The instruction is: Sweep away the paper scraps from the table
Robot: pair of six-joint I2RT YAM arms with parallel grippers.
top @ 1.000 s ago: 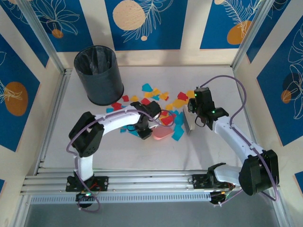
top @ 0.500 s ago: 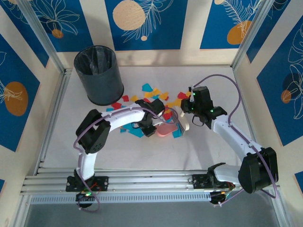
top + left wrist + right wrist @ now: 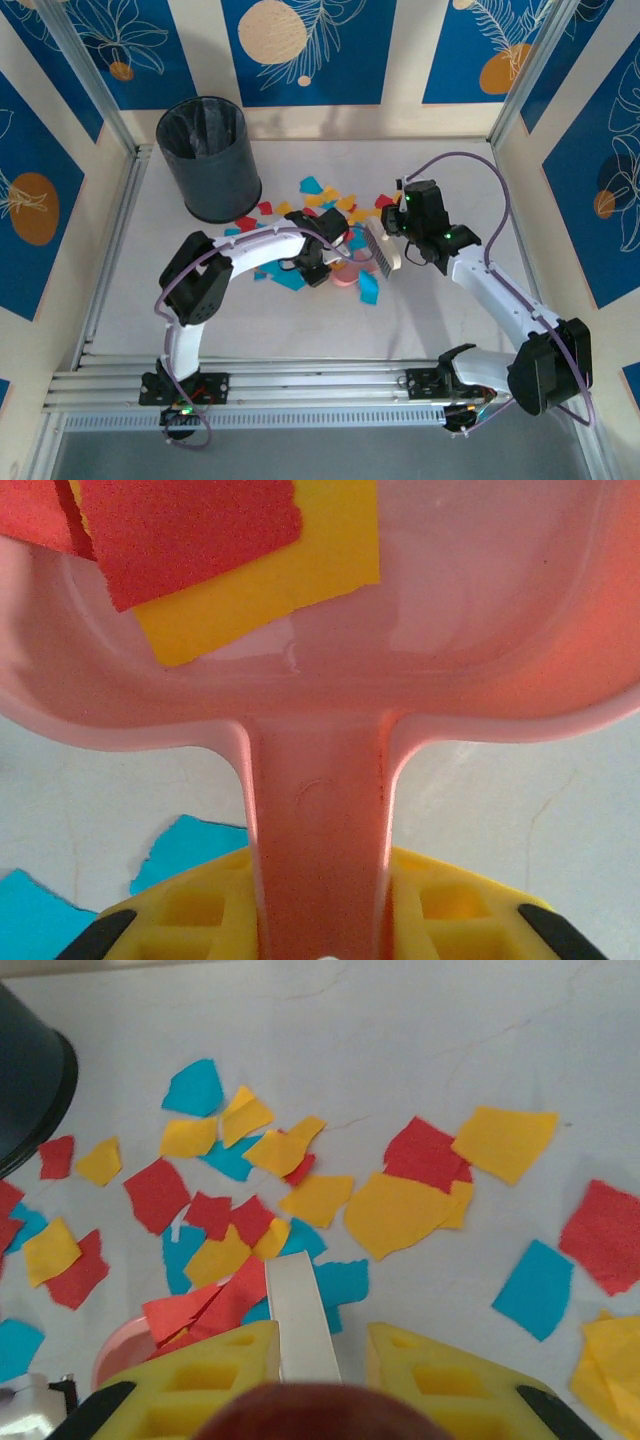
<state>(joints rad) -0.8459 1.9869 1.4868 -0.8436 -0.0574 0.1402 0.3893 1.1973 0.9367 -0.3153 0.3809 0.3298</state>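
The small, flat torn paper scraps in red, yellow and cyan-blue lie strewn across the middle of the large white table. Most are between the black cylindrical waste bin and the right arm. At least two red pieces and one yellow already sit inside the pink plastic dustpan.

The left gripper is closed on the dustpan's handle, with a yellow finger on either side of the stem. The right gripper is clamped on the rounded, red-brown-ended handle of a small white hand brush. The brush is held up just beside the pan's mouth, its bristles off the table.

The paper scraps look feather-light, thin and limp, and they lie flat against the surface, so two fingers would find no edge to pinch. They are better moved with brush and pan than picked up. On the smooth top they should slide readily, but a fast stroke would likely scatter them, and any gap under the pan's lip would let them slip beneath. Overlapping pieces may travel as a clump. Low, short strokes toward a lip pressed flat seem the safest course, and the loaded pan should be kept level, since nothing weighs the pieces down
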